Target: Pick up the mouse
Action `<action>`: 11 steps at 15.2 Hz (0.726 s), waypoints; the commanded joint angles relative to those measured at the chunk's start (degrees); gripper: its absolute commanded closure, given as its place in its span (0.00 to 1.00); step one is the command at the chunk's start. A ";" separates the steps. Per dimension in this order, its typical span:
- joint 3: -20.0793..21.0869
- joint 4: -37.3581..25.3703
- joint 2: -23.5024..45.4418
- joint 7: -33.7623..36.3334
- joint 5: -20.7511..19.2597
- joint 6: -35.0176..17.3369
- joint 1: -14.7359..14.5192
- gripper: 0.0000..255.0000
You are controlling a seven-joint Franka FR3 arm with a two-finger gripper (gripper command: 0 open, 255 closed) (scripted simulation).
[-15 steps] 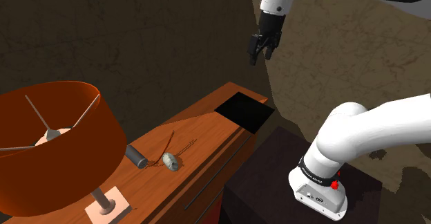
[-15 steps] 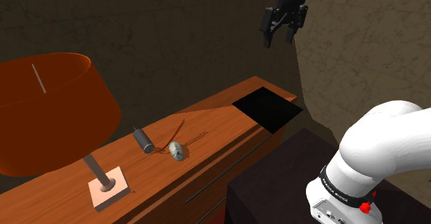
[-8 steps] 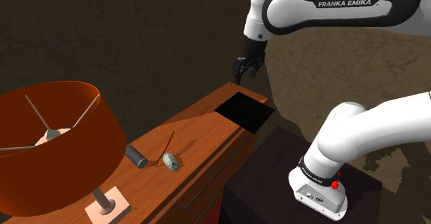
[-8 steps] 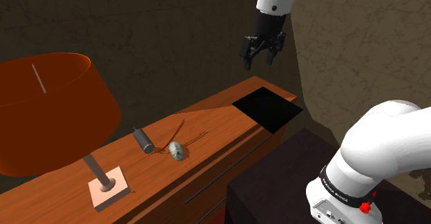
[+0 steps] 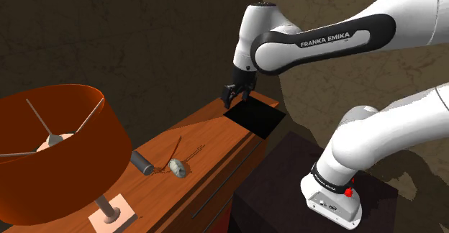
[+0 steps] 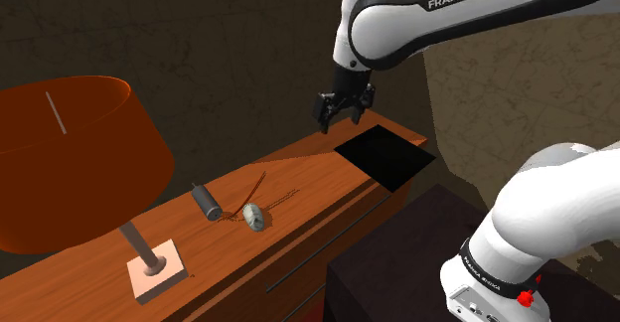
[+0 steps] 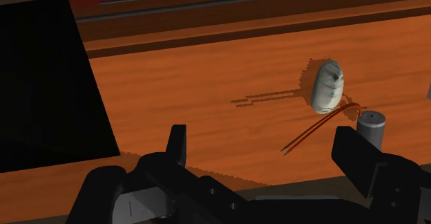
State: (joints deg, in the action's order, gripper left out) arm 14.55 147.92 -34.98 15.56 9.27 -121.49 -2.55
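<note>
A small grey-white mouse [image 5: 178, 168] [image 6: 254, 216] [image 7: 326, 86] lies on the brown wooden dresser top [image 5: 209, 134] [image 6: 308, 176], with a thin reddish cord beside it. My black gripper [image 5: 233, 98] [image 6: 335, 114] hangs open above the dresser's far end, by the black square patch [image 5: 253, 114] [image 6: 386, 154], well away from the mouse. In the wrist view the two fingers [image 7: 177, 141] stand wide apart with nothing between them, and the mouse lies ahead, nearer the other finger.
A dark grey cylinder [image 5: 141, 162] [image 6: 208, 202] [image 7: 371, 127] lies next to the mouse. A lamp with a big orange shade [image 5: 50, 149] [image 6: 70, 156] stands on a pale square base [image 5: 111, 213] at the dresser's other end. The robot's dark stand [image 5: 316, 195] adjoins the dresser.
The arm has swung down and toward the shoulder view's left, bringing the open gripper from high above to just over the dresser's far end. The mouse has not moved.
</note>
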 commanded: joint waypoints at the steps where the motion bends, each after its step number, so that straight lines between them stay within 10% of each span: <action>1: 1.96 1.42 2.78 1.59 0.50 -5.17 -0.33 0.00; 11: 13.40 0.10 23.59 14.80 -6.30 -27.90 2.63 0.00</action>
State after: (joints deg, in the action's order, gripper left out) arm 26.78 148.40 -13.77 28.46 4.59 -147.02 -0.56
